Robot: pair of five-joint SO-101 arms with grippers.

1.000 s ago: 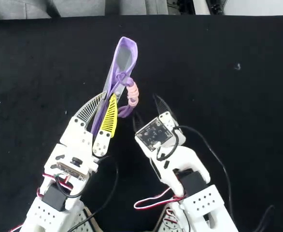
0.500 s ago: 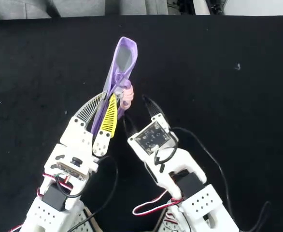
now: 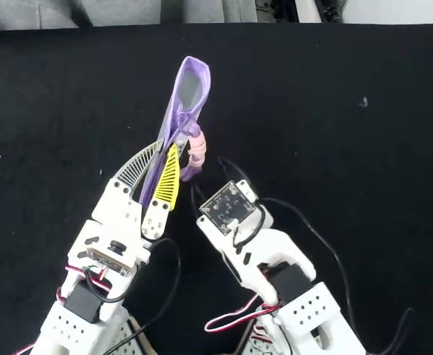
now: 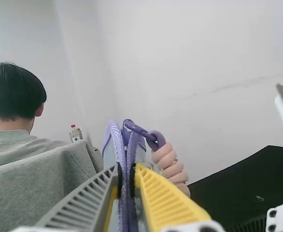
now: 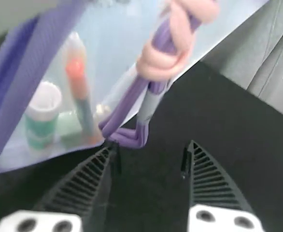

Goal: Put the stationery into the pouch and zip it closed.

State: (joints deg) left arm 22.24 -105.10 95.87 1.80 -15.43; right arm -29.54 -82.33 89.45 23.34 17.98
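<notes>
Logged a shift of the right gripper since a second ago: drawn leftward and closer to the pouch, with the pink coil swung slightly back toward the pouch edge. Found no change at the left gripper, clamped tight on the near end of the pouch as before, grey finger on one side and yellow finger on the other. Confirmed the same in the left wrist view, the purple seam pinched between the two fingers.

Found the pouch held raised above the black table, edge-on to the high camera and pointing away from the arms.

Noted the right gripper spread wide and holding nothing — fingertips just short of the purple strap, hanging in a loop from the pouch with the pink coil wound about it. Cannot tell whether either fingertip touches that strap.

Sighted stationery through the clear pouch wall in the right wrist view — a glue stick with white cap and green body, and just beside it a pen with orange and green sections. Cannot tell from these views whether the zip stands open or closed.
</notes>
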